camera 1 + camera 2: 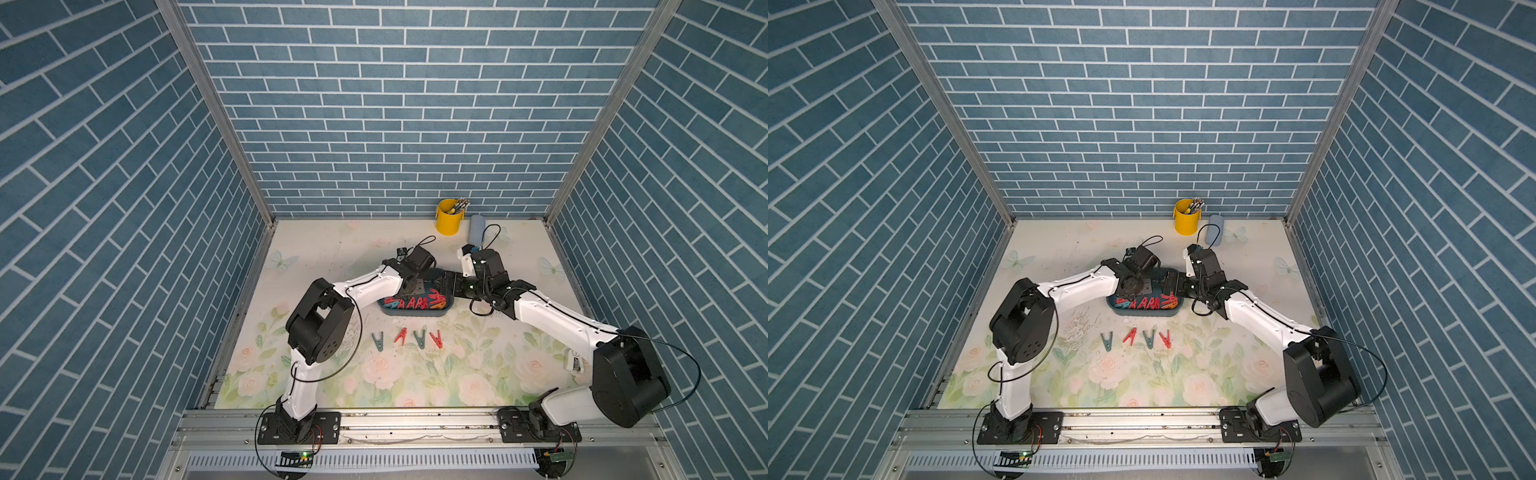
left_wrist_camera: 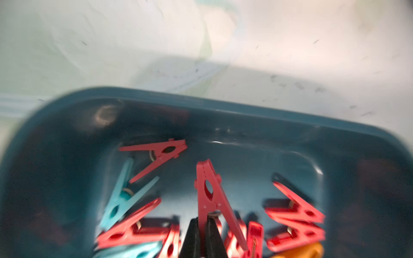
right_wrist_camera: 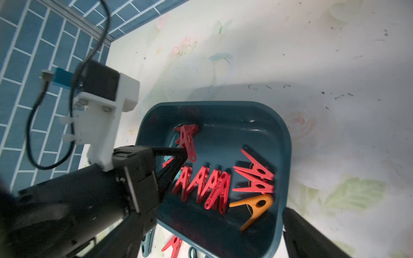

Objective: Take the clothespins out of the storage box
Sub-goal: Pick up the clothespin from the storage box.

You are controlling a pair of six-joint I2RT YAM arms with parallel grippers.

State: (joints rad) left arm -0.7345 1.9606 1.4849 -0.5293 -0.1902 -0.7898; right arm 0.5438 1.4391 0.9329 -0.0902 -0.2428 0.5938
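Left wrist view: the left gripper [image 2: 202, 220] is clenched on one leg of a red clothespin [image 2: 209, 192], whose closed nose points up and away from the fingers, above the floor of the storage box [image 2: 201, 100]. Beneath and around it lie further clothespins [image 2: 295, 219], mostly red, with a teal clothespin [image 2: 120, 201] to one side. Right wrist view: an orange clothespin [image 3: 257, 204] lies in the box beside a row of red ones. In both top views the box sits mid-counter [image 1: 415, 382] between the two arms. The right gripper [image 1: 445, 286] is at the box's right end, jaws spread wide, one finger [image 3: 308, 234] just beside the outer wall; contact cannot be told. Four loose clothespins [image 1: 400, 336] lie in a row on the counter in front of the box: teal, red, teal, red.
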